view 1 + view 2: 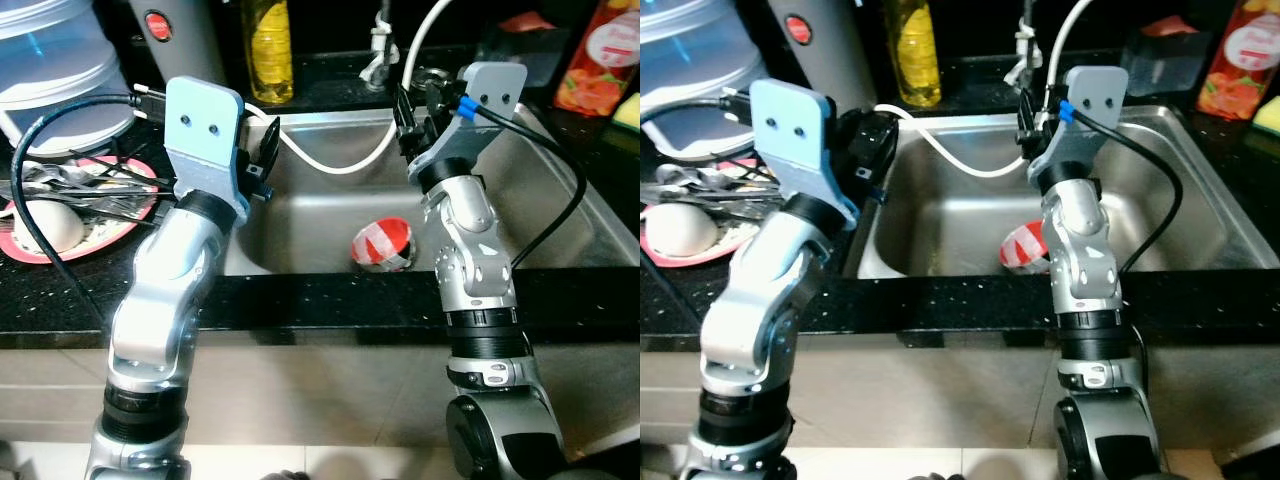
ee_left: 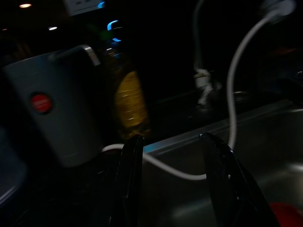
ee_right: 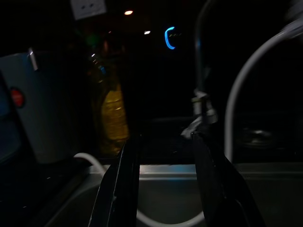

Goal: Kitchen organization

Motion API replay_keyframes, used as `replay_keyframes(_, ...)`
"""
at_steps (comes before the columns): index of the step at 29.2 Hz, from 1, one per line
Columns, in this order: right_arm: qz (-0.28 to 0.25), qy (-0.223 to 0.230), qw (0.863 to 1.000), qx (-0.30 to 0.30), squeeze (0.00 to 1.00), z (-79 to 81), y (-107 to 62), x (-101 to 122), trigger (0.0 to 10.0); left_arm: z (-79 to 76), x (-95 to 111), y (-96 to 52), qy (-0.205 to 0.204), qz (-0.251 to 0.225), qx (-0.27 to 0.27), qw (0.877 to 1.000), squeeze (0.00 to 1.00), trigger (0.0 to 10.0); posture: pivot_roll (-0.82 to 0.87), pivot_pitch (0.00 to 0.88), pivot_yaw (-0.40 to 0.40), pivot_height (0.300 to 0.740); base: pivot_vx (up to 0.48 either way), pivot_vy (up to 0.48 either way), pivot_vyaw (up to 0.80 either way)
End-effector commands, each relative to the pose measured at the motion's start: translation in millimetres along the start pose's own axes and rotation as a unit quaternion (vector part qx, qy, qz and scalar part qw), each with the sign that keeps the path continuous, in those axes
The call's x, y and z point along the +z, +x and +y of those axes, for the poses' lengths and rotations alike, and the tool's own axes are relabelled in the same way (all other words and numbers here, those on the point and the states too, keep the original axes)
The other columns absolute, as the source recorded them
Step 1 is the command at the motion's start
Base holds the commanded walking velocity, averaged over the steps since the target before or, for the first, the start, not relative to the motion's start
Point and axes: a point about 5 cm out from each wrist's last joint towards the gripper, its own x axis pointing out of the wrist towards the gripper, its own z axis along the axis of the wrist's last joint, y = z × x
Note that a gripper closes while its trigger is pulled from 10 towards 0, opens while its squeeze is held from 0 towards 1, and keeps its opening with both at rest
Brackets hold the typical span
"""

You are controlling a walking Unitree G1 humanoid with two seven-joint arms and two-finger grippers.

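My right gripper [image 1: 412, 118], fingers spread and empty like the left gripper [image 1: 262, 160], hovers nearer the red-and-white cup [image 1: 383, 243] lying in the sink [image 1: 560, 200] below it.

A red-and-white striped bowl [image 1: 383, 243] lies tipped on its side on the floor of the steel sink [image 1: 560, 200], near the front wall, roughly mid-width. On the counter to the sink's left sits my red-rimmed plate [image 1: 30, 250], piled with cutlery [image 1: 70, 185] and a pale rounded object.
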Motion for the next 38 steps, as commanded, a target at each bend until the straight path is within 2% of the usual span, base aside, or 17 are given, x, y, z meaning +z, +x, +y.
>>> replay_keyframes(1, 0.005, 0.001, 1.000, -0.001, 0.00, 1.5, 2.2, -0.7, 10.0, 4.4, -2.4, 0.4, 0.011, 0.006, 0.009, 1.000, 0.00, 10.0, 0.04, 0.000, 0.065, 0.740, 0.000, 0.000, 0.80)
replay_keyframes(14, 0.009, -0.002, 1.000, -0.013, 0.00, -2.8, 1.0, -1.7, 10.0, 3.3, -4.8, 1.9, 0.006, 0.009, 0.006, 1.000, 0.00, 10.0, 0.03, 0.000, 0.078, 0.740, 0.000, 0.000, 0.76)
replay_keyframes(20, 0.019, 0.015, 0.999, -0.031, 0.00, -9.1, -0.7, -4.1, 10.0, 1.1, -5.2, 3.6, 0.004, 0.009, 0.000, 1.000, 0.00, 10.0, 0.02, 0.000, 0.085, 0.740, 0.000, 0.000, 0.00)
replay_keyframes(36, 0.025, 0.029, 0.998, -0.039, 0.00, -11.9, -0.1, -4.2, 10.0, -0.9, -7.1, 3.4, -0.001, 0.010, 0.000, 1.000, 0.00, 10.0, 0.01, 0.000, 0.077, 0.740, 0.000, 0.000, -0.75)
replay_keyframes(38, 0.022, 0.026, 0.999, -0.036, 0.00, -10.7, 0.6, -3.2, 10.0, -0.7, -7.1, 3.3, -0.001, 0.010, 0.001, 1.000, 0.00, 10.0, 0.01, 0.000, 0.077, 0.740, 0.000, 0.000, 0.00)
